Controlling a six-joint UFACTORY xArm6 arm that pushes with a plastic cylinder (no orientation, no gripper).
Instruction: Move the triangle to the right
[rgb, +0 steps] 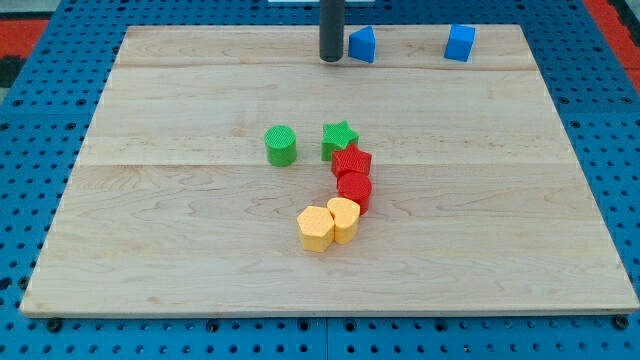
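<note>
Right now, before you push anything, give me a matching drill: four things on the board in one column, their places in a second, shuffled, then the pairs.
Things
1. my tip
2. blue triangle
3. green cylinder
4. yellow blocks

Places
A. nearest the view's bottom, below the red blocks
B. to the view's left of the green star
C. at the view's top, just left of the triangle
D. at the view's top, between my tip and the blue cube

Pairs: 1-C, 2-D, 3-B, 4-A
</note>
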